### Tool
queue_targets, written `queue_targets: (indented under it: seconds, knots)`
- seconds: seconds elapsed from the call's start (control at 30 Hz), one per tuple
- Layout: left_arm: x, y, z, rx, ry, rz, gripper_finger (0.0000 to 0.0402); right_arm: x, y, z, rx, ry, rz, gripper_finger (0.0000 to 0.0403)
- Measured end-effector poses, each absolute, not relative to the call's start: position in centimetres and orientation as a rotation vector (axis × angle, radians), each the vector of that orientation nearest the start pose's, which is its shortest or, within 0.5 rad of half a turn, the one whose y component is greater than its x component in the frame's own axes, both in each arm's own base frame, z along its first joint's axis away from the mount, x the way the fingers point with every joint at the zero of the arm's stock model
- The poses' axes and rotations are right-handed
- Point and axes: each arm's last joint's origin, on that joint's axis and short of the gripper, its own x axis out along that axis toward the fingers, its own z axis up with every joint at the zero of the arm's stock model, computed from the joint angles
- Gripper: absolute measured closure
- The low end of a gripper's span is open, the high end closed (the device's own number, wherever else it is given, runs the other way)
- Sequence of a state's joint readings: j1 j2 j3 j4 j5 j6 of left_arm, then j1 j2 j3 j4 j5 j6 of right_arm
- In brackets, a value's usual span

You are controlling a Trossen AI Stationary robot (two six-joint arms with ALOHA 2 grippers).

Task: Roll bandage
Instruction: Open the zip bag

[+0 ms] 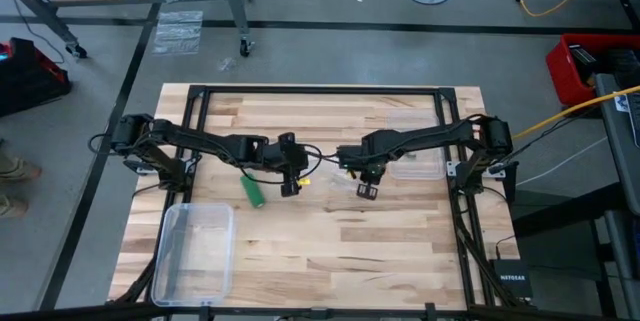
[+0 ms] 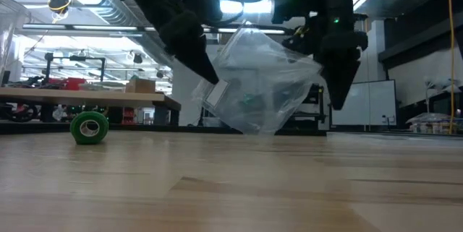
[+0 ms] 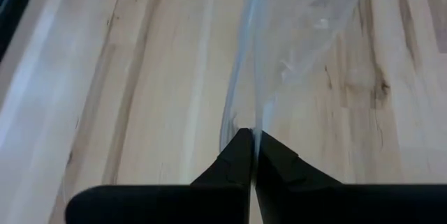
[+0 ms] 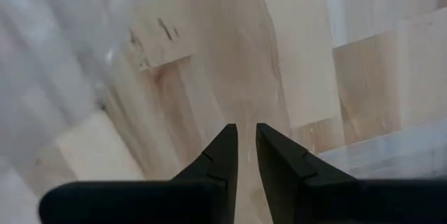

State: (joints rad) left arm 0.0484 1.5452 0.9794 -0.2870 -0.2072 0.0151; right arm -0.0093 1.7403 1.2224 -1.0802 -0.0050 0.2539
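While both arms meet over the middle of the bench (image 1: 400,251), a clear plastic bag (image 2: 264,80) hangs between them, lifted off the wood. Left gripper (image 3: 251,140): fingers pressed together, pinching one edge of the bag; in the low view its tip (image 2: 210,75) meets the bag's side. Right gripper (image 4: 246,135): fingers stand slightly apart, a narrow gap showing; bag film lies blurred beside them, and whether any of it is caught in the gap I cannot tell. In the low view its tip (image 2: 338,102) sits at the bag's other side.

Bandage (image 1: 253,190): small green roll, lying on the bench just beside the left gripper, toward the left edge, apart from the bag. Low view shows it (image 2: 89,127) resting on its side, open core facing the camera.

Clear box (image 1: 170,261) sits at the near left corner. A clear plastic lid or tray lies flat under the right arm.
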Motion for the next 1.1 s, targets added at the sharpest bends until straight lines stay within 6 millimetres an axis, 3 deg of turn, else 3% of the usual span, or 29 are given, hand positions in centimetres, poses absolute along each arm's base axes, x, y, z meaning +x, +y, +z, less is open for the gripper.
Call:
queue_targets:
  seconds: [0.23, 0.4, 0.63, 0.87, 1.1]
  knots:
    - [31.8, 2.1, 22.1, 0.106, 0.807, 0.213, 0.0401, 28.7, -0.2, 23.2, 0.212, 1.492, -0.175, 0.0345]
    - [32.0, 2.3, 22.4, 0.1, 0.796, 0.156, 0.0401, 28.5, -0.2, 23.4, 0.204, 1.487, -0.179, 0.0345]
    - [32.2, 3.4, 24.7, 0.151, 0.787, 0.151, 0.0401, 27.9, -0.4, 24.3, 0.154, 1.46, -0.233, 0.0345]
    - [33.5, 2.7, 26.9, 0.152, 0.651, 0.019, 0.0401, 27.8, -1.2, 26.3, 0.111, 1.272, -0.242, 0.0345]
    - [33.4, 1.5, 26.8, 0.096, 0.682, -0.011, 0.0401, 30.7, -2.3, 23.5, 0.078, 1.255, -0.297, 0.0345]
